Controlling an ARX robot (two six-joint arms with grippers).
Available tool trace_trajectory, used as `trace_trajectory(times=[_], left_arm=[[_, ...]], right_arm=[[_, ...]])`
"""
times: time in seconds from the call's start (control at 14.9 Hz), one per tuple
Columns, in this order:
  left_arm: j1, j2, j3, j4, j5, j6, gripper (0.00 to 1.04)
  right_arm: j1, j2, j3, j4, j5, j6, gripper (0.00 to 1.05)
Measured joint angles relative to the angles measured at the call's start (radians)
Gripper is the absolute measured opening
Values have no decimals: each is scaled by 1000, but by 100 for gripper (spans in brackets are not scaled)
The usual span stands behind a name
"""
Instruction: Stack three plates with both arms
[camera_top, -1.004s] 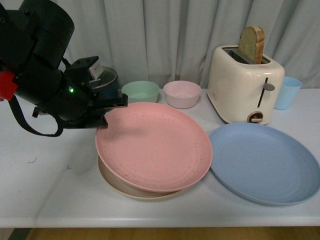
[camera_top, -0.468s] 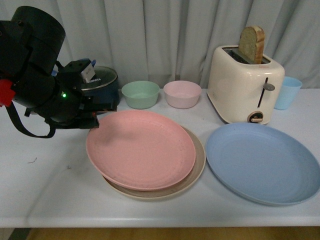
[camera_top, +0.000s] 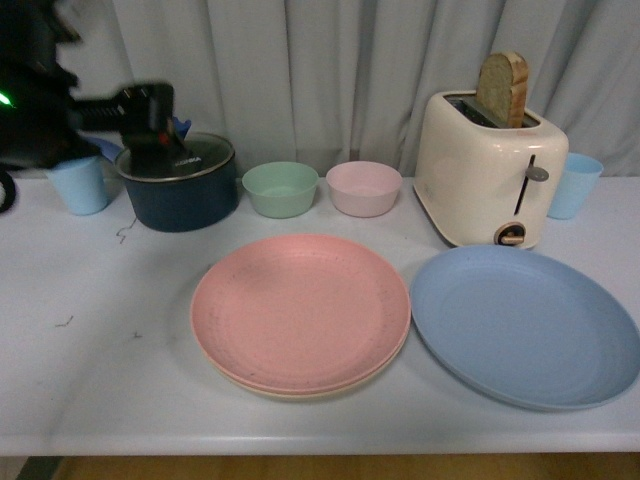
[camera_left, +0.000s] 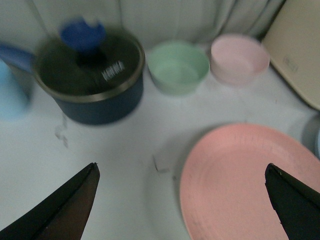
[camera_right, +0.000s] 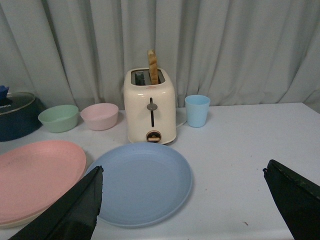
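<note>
The pink plate (camera_top: 300, 310) lies flat on the beige plate (camera_top: 300, 392), of which only a thin rim shows beneath it. To their right the blue plate (camera_top: 525, 325) rests alone on the white table, close beside them. My left gripper (camera_top: 150, 118) is blurred at the far left, above the dark pot, open and empty. In the left wrist view the pink plate shows at the lower right. My right gripper (camera_right: 184, 171) is open and empty, raised short of the blue plate (camera_right: 140, 182). It is out of the front view.
Behind the plates stand a dark lidded pot (camera_top: 180, 185), a green bowl (camera_top: 280, 188), a pink bowl (camera_top: 364, 187) and a cream toaster (camera_top: 490, 175) holding a bread slice. A light blue cup (camera_top: 78, 185) is at far left, another (camera_top: 573, 185) at far right. The table's front edge (camera_top: 320, 440) is close.
The left gripper has let go of the pink plate, which went from tilted to flat on the beige plate. The left arm has drawn back up and to the left.
</note>
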Motion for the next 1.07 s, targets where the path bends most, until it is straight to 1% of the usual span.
trace_trajectory(times=[0.07, 0.13, 0.2, 0.27, 0.33, 0.47, 0.6, 0.67, 0.74, 0.8, 1.07], left_arm=[[0, -140, -101, 111, -37, 44, 97], [-4, -194, -146, 214, -65, 60, 96], [-8, -198, -224, 454, -174, 33, 84], [0, -203, -347, 575, -198, 14, 71], [12, -223, -450, 636, -197, 7, 58], [34, -348, -540, 692, -187, -4, 35], [43, -431, -640, 692, -168, -5, 9], [65, -460, -692, 677, -134, -6, 2], [104, -508, -726, 671, -112, -8, 2], [115, -565, -749, 666, -115, -8, 2], [107, -736, -845, 574, -105, -8, 2]], right_arm=[[0, 0, 0, 0, 0, 0, 98], [0, 0, 0, 0, 0, 0, 98], [0, 0, 0, 0, 0, 0, 98], [0, 0, 0, 0, 0, 0, 98], [0, 0, 0, 0, 0, 0, 98], [0, 0, 0, 0, 0, 0, 98], [0, 0, 0, 0, 0, 0, 98], [0, 0, 0, 0, 0, 0, 98], [0, 0, 0, 0, 0, 0, 98], [0, 0, 0, 0, 0, 0, 98], [0, 0, 0, 0, 0, 0, 98]])
